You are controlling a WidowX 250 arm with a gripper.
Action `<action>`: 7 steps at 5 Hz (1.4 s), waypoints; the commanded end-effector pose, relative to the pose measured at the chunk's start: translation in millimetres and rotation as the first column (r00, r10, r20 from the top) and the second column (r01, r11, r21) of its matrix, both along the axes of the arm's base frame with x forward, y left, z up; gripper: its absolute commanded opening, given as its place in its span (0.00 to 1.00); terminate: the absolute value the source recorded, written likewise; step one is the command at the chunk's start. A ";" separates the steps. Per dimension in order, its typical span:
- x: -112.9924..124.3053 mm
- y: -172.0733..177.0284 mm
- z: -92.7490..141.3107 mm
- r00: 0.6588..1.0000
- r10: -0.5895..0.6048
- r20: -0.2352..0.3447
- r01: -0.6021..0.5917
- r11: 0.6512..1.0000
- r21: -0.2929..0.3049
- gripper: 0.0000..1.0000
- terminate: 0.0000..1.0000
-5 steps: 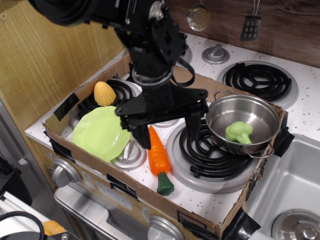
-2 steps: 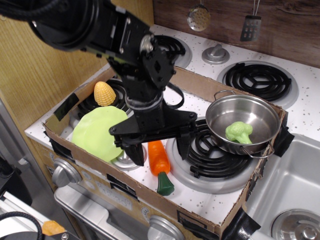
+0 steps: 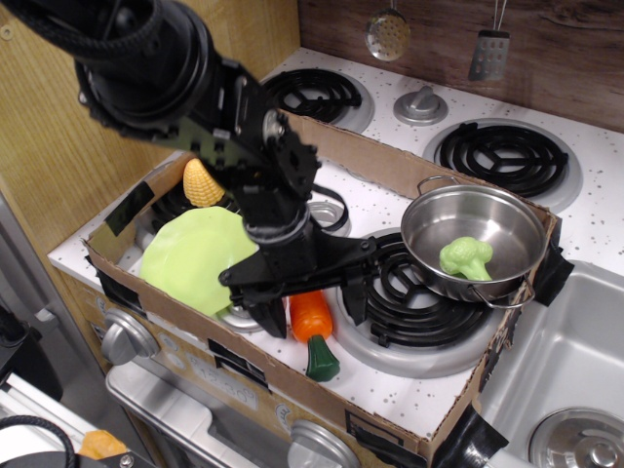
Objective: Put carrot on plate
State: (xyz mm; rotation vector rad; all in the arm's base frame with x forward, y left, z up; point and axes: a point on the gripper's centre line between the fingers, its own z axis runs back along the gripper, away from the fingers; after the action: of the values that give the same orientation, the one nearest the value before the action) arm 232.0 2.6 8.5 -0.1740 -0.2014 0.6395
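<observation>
I'm working inside the cardboard box (image 3: 390, 166) on the counter (image 3: 604, 210), w/ the plate (image 3: 190, 258) lying flat to the left as my drop spot. My gripper (image 3: 310, 314) is hanging wide open, one finger either side of the carrot (image 3: 314, 327), holding nothing yet, since I'm lining up to pinch across its thick orange body. The carrot is lying btwn the burners, just right of the plate, green top toward the box's front wall.

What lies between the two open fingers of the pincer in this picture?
The carrot lies there: the pincer straddles its orange body, one finger on each side, with the green top pointing toward the box's front edge. The single camera view shows this.
</observation>
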 end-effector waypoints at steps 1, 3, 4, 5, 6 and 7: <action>-3.1 -1.0 -12.1 0.998 0.021 0.054 -0.021 1.000 -0.010 0.00 0.00; 5.2 -0.5 11.9 0.999 0.004 0.043 -0.003 1.000 -0.014 0.00 0.00; 8.5 -3.6 34.9 0.999 0.020 0.035 -0.018 0.998 -0.064 0.00 0.00; 17.7 3.9 55.7 1.000 0.010 0.011 -0.008 0.992 -0.126 0.00 0.00; 19.6 9.9 69.3 0.998 0.030 0.059 -0.025 0.997 -0.078 0.00 0.00; 17.3 27.3 73.2 0.971 0.197 0.136 -0.191 0.980 -0.054 0.00 0.00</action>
State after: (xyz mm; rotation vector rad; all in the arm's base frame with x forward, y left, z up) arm 243.4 40.7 68.9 -0.2344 -0.3200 0.8361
